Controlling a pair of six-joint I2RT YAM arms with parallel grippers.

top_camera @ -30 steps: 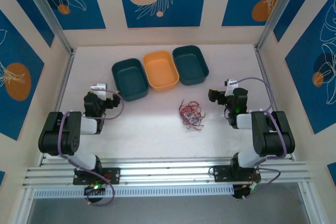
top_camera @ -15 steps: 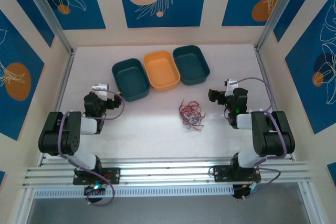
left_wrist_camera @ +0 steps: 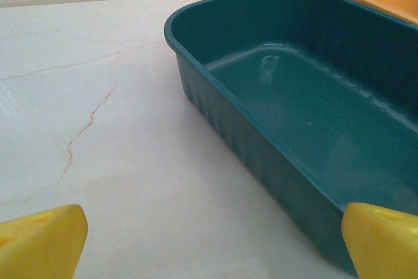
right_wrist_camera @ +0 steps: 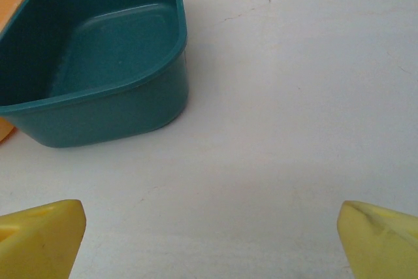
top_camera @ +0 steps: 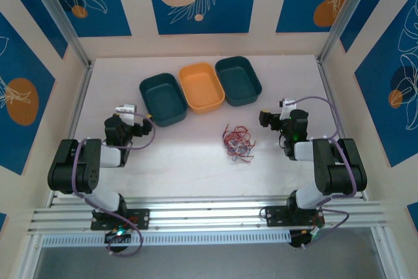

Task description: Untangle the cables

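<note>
A: Right, item one: the right gripper (top_camera: pixel 264 118)?

B: Jaws spread wide, nothing between them. Yellow fingertips (right_wrist_camera: pixel 40 238) sit at the lower corners of its wrist view, with bare table (right_wrist_camera: pixel 281 96) in the gap. It is aimed towards the right-hand teal tray (right_wrist_camera: pixel 111 112).

A: Item two: the left gripper (top_camera: pixel 142 119)?

B: Likewise wide open and empty. It sits just before the left-hand teal tray (left_wrist_camera: pixel 222 122), with the orange tray (top_camera: pixel 201 89) next along.

A: Item three: the cables (top_camera: pixel 236 142)?

B: One loose tangle, mostly red with paler strands. It lies on the table in front of the trays, apart from all three. The clump looks slightly longer front to back than side to side. No single wire's run can be made out at this size.

A: Bearing from each gripper?

B: From the right gripper it lies to that arm's own left and a little towards the near edge of the table; near, not touching. From the left gripper it lies off to the right, well apart, with open table between.

A: Nearer arm?

B: The right, by my judgement. Its jaws point past the tangle towards the tray. A first reach would likely call for swinging left and tipping down onto the clump's closest edge.
</note>
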